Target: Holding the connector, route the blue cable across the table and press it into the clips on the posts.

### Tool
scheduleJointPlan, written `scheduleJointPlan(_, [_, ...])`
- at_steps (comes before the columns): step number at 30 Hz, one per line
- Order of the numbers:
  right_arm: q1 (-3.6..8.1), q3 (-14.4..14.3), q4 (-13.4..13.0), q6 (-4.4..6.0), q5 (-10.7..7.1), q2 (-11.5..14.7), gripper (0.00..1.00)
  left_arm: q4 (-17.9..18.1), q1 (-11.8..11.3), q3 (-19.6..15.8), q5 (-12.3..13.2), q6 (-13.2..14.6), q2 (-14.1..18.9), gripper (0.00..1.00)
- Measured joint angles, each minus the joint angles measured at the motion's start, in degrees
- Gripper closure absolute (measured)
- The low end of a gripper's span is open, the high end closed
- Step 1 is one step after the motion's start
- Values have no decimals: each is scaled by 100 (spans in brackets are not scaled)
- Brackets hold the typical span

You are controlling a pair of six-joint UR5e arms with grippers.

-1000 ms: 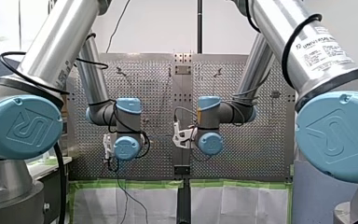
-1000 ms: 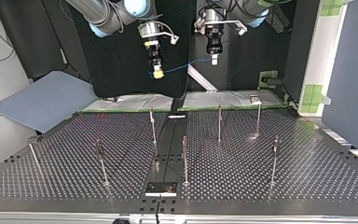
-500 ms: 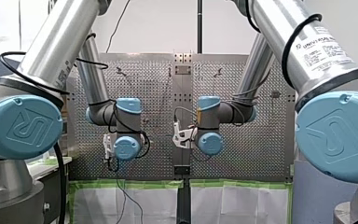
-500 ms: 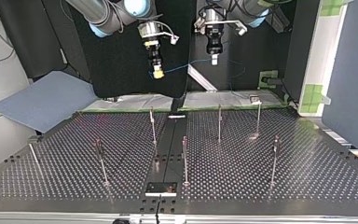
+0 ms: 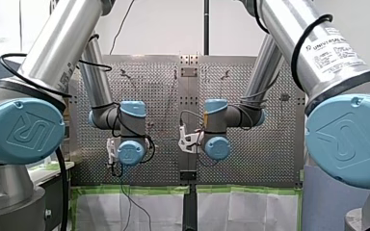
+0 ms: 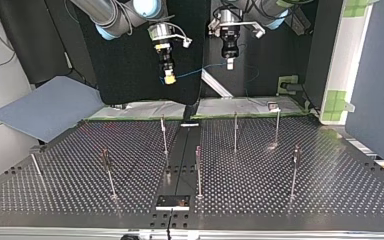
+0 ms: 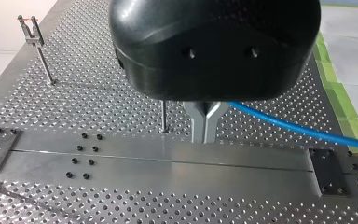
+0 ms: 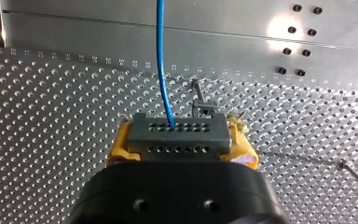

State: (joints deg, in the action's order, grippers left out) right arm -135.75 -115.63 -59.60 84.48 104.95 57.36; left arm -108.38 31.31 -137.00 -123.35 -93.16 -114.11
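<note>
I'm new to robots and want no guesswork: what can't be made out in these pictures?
Front view: the connector, hidden behind my right arm's wrist.
Top view: the clips on the posts, too small.
Right wrist view: the blue cable is cut off by the edge.

A white wall [image 5: 164, 24] closes the front view's far side. In the top view a black backdrop [image 6: 125, 65] hangs behind, a grey-blue board [image 6: 45, 107] (lying tilted) at the left, a blue partition [image 6: 380, 75] at the right.
</note>
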Motion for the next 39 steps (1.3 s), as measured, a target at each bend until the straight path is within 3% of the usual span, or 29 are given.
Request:
scheduleJointPlan(33, [-9, 0, 9, 0, 0, 8, 100, 0, 26, 0, 0, -8, 9, 100])
scheduleJointPlan(39, [-69, 123, 193, -67, 86, -177, 100, -187, -126, -184, -139, 107, 189, 100])
